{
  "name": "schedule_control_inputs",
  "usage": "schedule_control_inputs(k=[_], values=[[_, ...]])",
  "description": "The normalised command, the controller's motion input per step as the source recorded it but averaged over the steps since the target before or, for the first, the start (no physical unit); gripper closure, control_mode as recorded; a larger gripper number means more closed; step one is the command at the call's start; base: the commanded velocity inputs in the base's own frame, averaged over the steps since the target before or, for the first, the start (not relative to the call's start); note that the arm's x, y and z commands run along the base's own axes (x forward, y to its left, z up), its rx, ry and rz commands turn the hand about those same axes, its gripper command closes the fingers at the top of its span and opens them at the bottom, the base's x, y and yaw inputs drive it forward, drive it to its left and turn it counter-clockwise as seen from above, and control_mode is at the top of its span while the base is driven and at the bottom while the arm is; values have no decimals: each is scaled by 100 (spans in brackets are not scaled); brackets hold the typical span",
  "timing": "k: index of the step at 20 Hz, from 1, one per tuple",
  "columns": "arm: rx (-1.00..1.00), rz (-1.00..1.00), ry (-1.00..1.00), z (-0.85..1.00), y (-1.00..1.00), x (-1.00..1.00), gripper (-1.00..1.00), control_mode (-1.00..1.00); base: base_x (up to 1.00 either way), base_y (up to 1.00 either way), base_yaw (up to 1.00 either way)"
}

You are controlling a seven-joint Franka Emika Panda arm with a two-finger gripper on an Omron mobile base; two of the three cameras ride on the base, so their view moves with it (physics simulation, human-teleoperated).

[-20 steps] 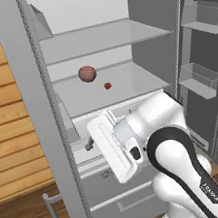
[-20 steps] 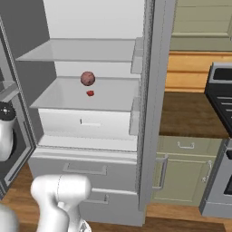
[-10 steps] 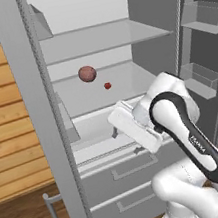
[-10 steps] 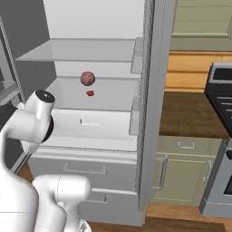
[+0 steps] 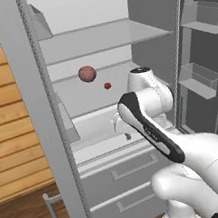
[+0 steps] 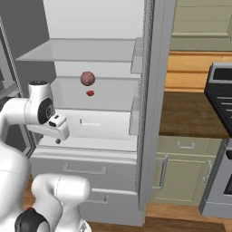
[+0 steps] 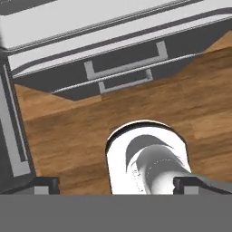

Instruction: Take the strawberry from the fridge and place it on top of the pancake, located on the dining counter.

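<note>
The fridge point(image 5: 29, 110) stands open, its clear shelves point(image 6: 77, 55) showing. The strawberry point(image 5: 107, 86), tiny and bright red, lies on the middle shelf, also seen as the strawberry point(image 6: 90, 93) from the right. My gripper point(image 5: 127, 136) hangs below and slightly right of it, in front of the lower bin, pointing down. From the right the gripper point(image 6: 57, 140) sits left of the fruit and lower. In the hand view the gripper point(image 7: 117, 185) is open with nothing held, looking at the fridge drawers point(image 7: 122, 68) and wooden floor. The pancake and the dining counter are out of view.
A dull pinkish-brown ball point(image 5: 87, 73) rests just up-left of the strawberry. The right fridge door with its bins point(image 5: 199, 77) stands open beside my arm. A kitchen worktop point(image 6: 190, 113) on green cabinets and a stove point(image 6: 222, 90) lie to the right.
The arm has swung up and across in front of the fridge's lower shelf, and the hand has tipped over until it points down. The jaws stay open. The fruit has not moved.
</note>
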Motion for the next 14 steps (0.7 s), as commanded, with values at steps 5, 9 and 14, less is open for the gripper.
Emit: schedule_control_inputs(k=[5,9,14], values=[[-10,44,-18,1,-47,-51,-100,-100,0,0,0],[0,28,-10,0,-30,-45,-100,-100,0,0,0],[3,16,-2,-5,-47,-12,-100,-100,0,0,0]])
